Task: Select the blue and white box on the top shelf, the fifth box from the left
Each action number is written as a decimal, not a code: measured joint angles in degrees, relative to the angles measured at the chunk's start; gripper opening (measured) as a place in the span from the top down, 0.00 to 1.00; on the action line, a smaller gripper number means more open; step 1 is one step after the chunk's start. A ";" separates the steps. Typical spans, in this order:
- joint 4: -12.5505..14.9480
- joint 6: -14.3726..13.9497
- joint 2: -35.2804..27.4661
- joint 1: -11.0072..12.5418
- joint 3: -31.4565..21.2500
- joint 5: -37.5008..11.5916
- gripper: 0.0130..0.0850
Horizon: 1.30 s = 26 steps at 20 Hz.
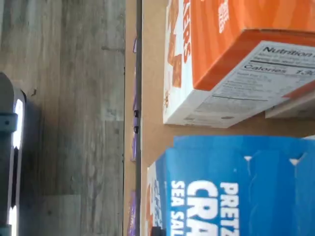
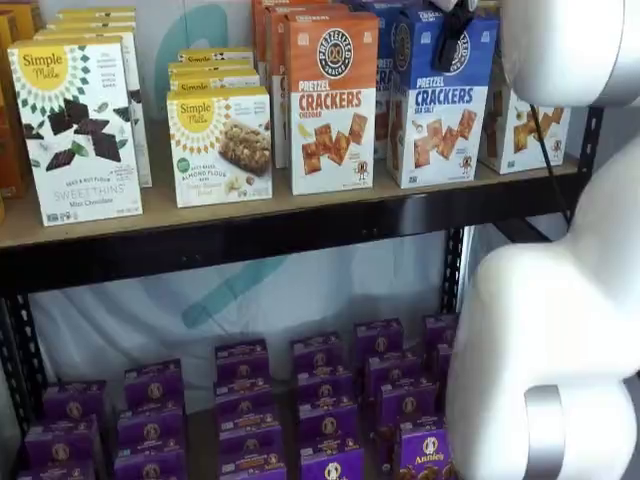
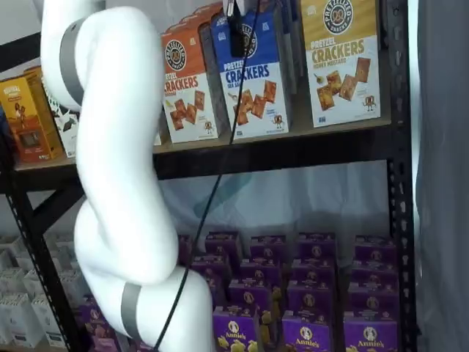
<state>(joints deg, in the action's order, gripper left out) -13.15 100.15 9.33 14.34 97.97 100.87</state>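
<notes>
On the long tan wooden top shelf point(image 2: 200, 215), the tall blue and white box point(image 2: 438, 105) is flanked left by an orange-topped crackers box point(image 2: 332, 105) and right by a yellow-topped one point(image 3: 343, 59), while the black-fingered gripper point(image 3: 236, 33) is seen before its upper face, its state apparently indiscernible.

Glossy cardboard blue and white box point(image 2: 438, 100), tan wooden top shelf point(image 2: 300, 205), black metal rail

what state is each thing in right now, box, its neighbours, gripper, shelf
blue box: upright on the top shelf, front facing out
gripper: black finger in front of the blue box's top, open or shut unclear
orange box: upright beside the blue box
yellow box: upright on its other side
</notes>
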 joint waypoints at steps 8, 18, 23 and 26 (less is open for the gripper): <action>-0.26 -0.76 2.60 -0.25 -0.59 2.49 0.39; -0.62 -0.98 8.24 0.15 -4.30 6.28 0.39; -0.87 -0.74 12.37 0.73 -7.60 8.16 0.39; -0.54 -0.47 15.45 0.93 -10.39 8.44 0.39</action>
<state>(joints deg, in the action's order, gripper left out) -13.69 99.68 24.79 15.27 87.58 109.31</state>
